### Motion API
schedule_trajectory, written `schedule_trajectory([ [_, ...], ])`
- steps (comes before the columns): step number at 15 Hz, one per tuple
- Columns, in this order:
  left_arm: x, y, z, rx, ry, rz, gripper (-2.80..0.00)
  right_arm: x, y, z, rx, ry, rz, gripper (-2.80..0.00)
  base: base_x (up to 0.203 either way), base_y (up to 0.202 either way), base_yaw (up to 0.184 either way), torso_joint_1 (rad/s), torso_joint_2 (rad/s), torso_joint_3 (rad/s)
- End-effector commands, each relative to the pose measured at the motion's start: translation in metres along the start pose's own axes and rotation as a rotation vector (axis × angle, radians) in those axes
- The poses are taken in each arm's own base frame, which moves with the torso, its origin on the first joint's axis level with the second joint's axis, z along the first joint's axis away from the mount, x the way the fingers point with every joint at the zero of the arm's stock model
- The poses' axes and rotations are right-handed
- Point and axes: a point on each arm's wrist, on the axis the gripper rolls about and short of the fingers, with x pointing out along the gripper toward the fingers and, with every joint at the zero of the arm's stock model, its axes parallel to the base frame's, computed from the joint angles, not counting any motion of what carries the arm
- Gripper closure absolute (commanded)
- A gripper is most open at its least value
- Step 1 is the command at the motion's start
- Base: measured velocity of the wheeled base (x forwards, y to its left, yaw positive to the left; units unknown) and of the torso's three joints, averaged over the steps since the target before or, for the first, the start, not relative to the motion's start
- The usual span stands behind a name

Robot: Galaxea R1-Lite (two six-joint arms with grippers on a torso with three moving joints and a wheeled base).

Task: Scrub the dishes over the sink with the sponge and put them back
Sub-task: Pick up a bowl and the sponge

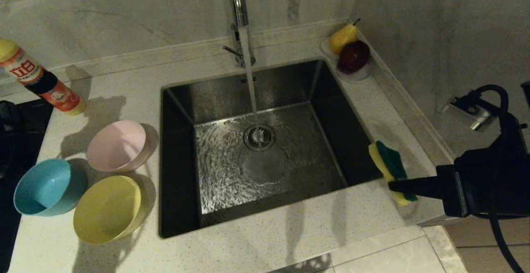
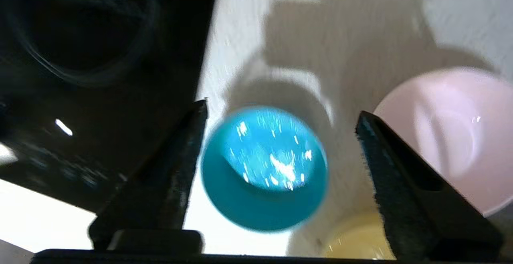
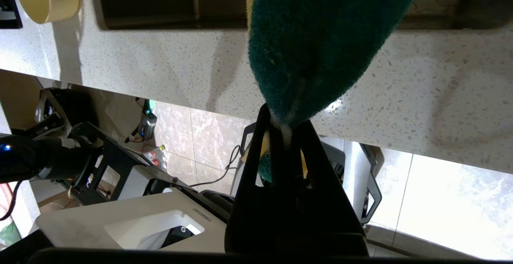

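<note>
Three bowls stand on the counter left of the sink [image 1: 182,99]: pink [image 1: 118,145], blue [image 1: 45,187] and yellow [image 1: 108,208]. My left gripper [image 2: 282,107] does not show in the head view. In its wrist view it hangs open above the blue bowl [image 2: 264,172], apart from it. The pink bowl [image 2: 449,136] and yellow bowl [image 2: 356,240] lie beside that. My right gripper [image 1: 392,186] is shut on the yellow-and-green sponge [image 1: 391,163], over the counter at the sink's right front corner. The right wrist view shows the sponge [image 3: 316,39] sticking out past the right gripper [image 3: 285,119].
Water runs from the faucet [image 1: 239,12] onto the drain strainer [image 1: 259,137]. A detergent bottle [image 1: 39,78] stands at the back left. A black cooktop [image 1: 16,140] borders the bowls. A white dish [image 1: 362,74] holding a pear and a red fruit sits at the back right corner.
</note>
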Motion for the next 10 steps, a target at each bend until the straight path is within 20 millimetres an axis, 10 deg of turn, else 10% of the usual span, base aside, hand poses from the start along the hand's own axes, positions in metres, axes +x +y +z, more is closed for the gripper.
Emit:
schedule_trajectory([
  [1, 0.019, 0.019, -0.001, -0.070, 0.069, -0.002, -2.80, 0.003, -0.001, 0.000, 0.004, 0.011, -0.002, 0.00, 0.000, 0.000, 0.000, 0.000, 0.00, 0.000],
  [10, 0.059, 0.064, -0.043, -0.269, 0.288, 0.017, -2.80, 0.006, -0.001, 0.001, 0.008, 0.015, -0.005, 0.00, 0.000, 0.000, 0.000, 0.000, 0.00, 0.000],
])
